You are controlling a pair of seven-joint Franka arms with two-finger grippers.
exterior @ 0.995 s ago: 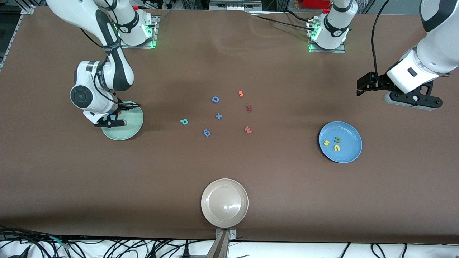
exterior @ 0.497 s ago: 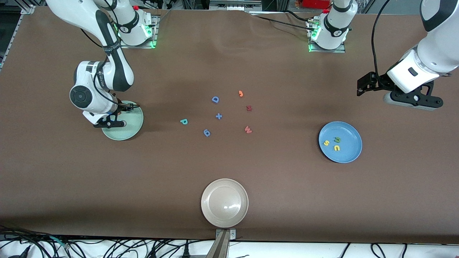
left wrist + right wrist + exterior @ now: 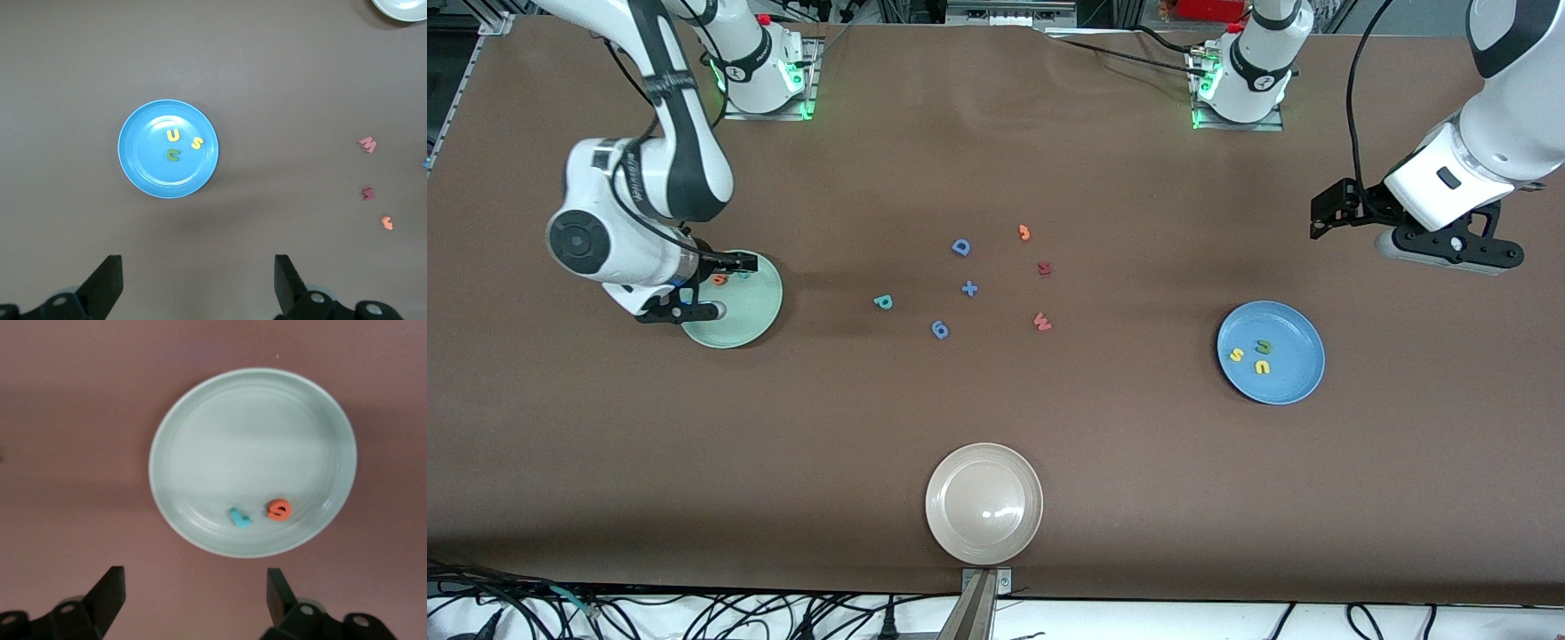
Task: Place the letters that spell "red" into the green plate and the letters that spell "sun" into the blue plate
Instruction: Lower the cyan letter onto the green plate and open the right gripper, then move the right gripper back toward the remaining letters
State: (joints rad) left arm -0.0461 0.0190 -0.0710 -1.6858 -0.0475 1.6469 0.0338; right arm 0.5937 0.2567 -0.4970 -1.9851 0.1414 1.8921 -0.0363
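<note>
R gripper [image 3: 190,597] just let go, fingers apart over round mint-green plate [image 3: 200,433]; orange foam "e" [image 3: 279,510] now inside. L gripper [image 3: 197,287] waits, fingers apart. Teal "d" [image 3: 883,302] left

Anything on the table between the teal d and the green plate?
No, bare tabletop only between the teal d and the green plate, as the front view shows.

A matt brown covering is seen across the table [image 3: 996,418], faintly rippled at the upper middle of the front view. A glossy finish with highlights is shown by the beige plate [image 3: 983,503]; the green plate [image 3: 253,440] and blue plate [image 3: 137,163] look smooth and glazed. The letters appear matt, foam-like. The arms' shells look like smooth white plastic.
</note>
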